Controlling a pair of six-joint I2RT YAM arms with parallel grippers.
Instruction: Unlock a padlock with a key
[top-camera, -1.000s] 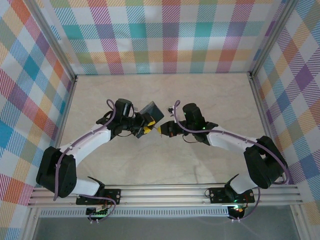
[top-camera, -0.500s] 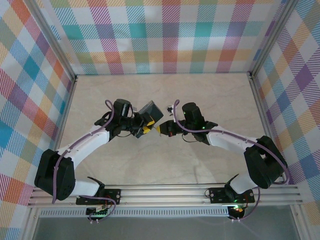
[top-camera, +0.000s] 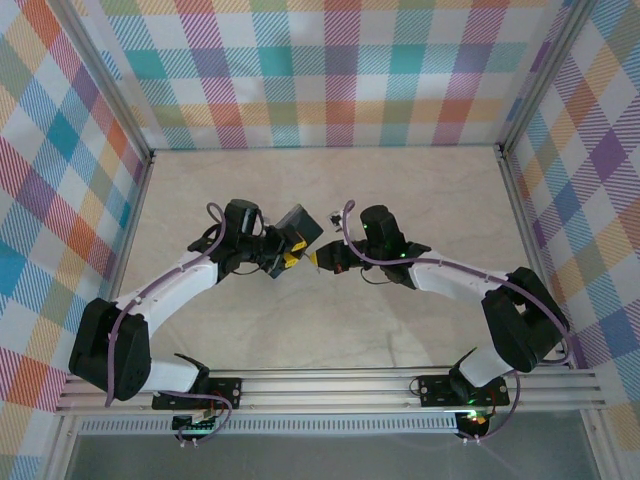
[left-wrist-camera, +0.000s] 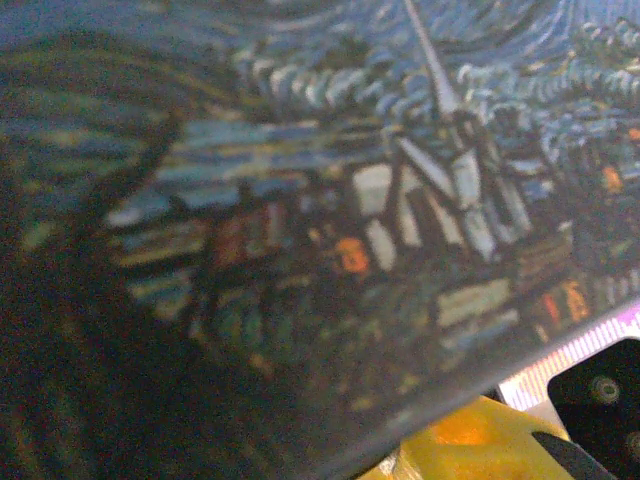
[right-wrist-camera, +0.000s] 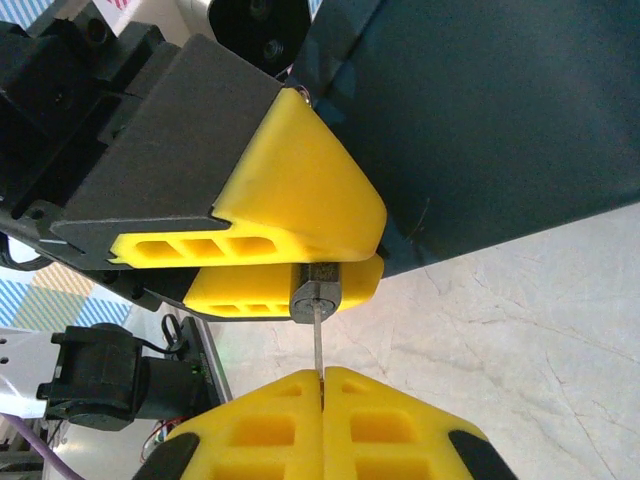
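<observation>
My left gripper (top-camera: 288, 257) is shut on a small grey metal lock body (right-wrist-camera: 316, 293) with a round keyhole face, clamped between its yellow fingers (right-wrist-camera: 300, 205). This lock sits against the big dark blue night-sky block (top-camera: 302, 224), held tilted above the table. The block's print (left-wrist-camera: 320, 200) is close to the left wrist camera, and its plain teal side (right-wrist-camera: 480, 120) faces the right wrist camera. My right gripper (top-camera: 322, 260) (right-wrist-camera: 322, 378) is shut on the thin key (right-wrist-camera: 317, 340). The key's blade points straight at the keyhole and its tip touches or enters the slot.
The pale marble tabletop (top-camera: 400, 190) spreads around both arms. Plaid walls (top-camera: 330, 70) close in the back and both sides. An aluminium rail (top-camera: 330, 388) carries the arm bases at the near edge. Black motor housings of the left arm (right-wrist-camera: 100, 375) lie close to the right fingers.
Both grippers drifted slightly left, and the right gripper closed the gap to the left one, bringing the key up to the lock. Both grips stay unchanged.
</observation>
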